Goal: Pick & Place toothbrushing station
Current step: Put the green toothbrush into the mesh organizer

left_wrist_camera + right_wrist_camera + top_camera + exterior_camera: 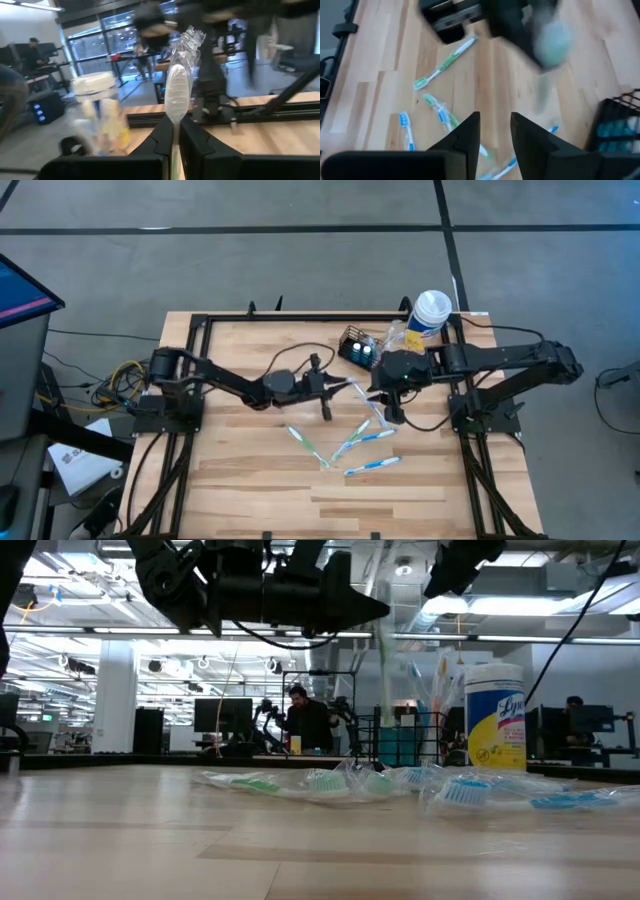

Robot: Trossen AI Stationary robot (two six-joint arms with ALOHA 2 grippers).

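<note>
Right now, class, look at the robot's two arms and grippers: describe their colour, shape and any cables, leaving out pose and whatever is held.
Both arms are dark, almost black, built of slim jointed segments with bulkier rounded joints. Thin black cables loop along each arm. The left gripper and the right gripper each end in two flat, black, tapering fingers. Each arm stands on a black base on the black frame that borders the table. No markings can be made out.

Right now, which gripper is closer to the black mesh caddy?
Right. The right gripper hangs just table-front of the caddy; the left gripper, shut on a wrapped toothbrush, sits farther toward table centre.
</note>
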